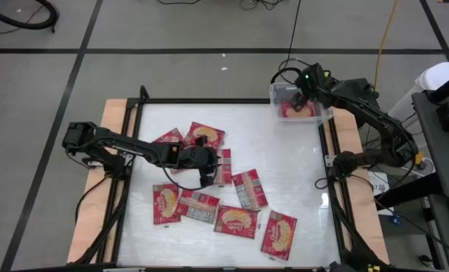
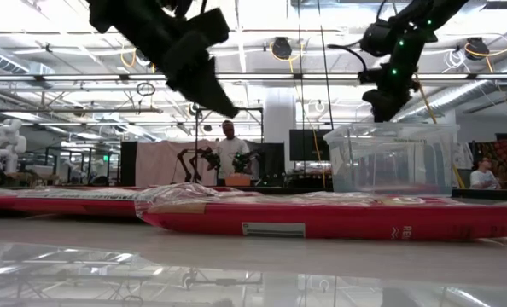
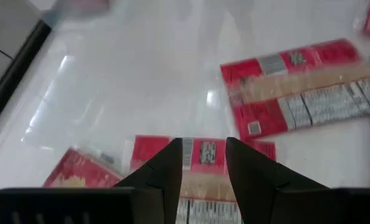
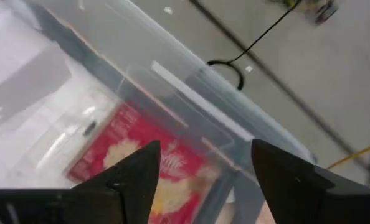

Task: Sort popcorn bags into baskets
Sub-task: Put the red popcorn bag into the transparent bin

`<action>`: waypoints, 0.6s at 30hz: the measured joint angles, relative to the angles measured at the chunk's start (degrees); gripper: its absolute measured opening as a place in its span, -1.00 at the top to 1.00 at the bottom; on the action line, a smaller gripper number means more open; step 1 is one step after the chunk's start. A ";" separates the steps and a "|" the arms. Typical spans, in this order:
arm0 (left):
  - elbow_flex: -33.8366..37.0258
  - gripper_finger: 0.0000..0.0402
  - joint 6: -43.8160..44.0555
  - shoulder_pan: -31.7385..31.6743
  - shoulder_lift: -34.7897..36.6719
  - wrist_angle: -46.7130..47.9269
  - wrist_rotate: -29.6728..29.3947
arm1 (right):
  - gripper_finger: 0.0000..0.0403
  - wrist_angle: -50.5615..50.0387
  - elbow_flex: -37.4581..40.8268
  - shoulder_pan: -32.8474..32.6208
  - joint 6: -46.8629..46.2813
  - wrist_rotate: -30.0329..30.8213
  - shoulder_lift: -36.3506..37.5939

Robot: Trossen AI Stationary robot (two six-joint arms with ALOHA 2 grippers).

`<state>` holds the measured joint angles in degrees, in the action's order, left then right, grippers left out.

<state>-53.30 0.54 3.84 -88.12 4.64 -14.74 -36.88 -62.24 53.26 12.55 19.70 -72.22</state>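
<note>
— Where are you running this from?

— You're in a robotics lab hall: an open ceiling with strip lights (image 2: 262, 78) and exposed ducts hangs over you, and cables (image 1: 293, 34) trail across the grey tiled floor (image 1: 171, 30).

— Anything else that shows it?

— Another arm rig (image 2: 204, 160) stands behind your table (image 1: 285, 162), a white humanoid robot (image 2: 6, 141) waits aside, and people (image 2: 229, 147) stand at benches.

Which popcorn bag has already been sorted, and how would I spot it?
Look to the table's far right corner, where the clear plastic basket stands under the right gripper. One red popcorn bag lies flat inside; it alone sits in the basket, all others lie loose on the table.
</note>
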 joint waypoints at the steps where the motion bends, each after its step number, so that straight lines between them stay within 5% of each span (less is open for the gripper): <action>1: -0.33 0.37 -0.02 0.00 -0.43 -1.18 -0.11 | -0.21 0.08 0.00 -0.89 -0.03 -0.09 0.34; 11: -0.11 0.37 -0.50 0.00 -0.44 1.68 -0.33 | -0.04 5.74 3.43 -18.29 -7.61 -15.39 7.75; 18: -0.11 0.37 1.14 1.60 -0.42 7.04 -0.31 | -0.01 22.04 16.08 -37.26 -16.41 -11.04 14.04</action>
<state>-53.41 1.68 5.44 -88.53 11.68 -15.05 -14.83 -46.16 16.00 -3.85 8.65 -58.19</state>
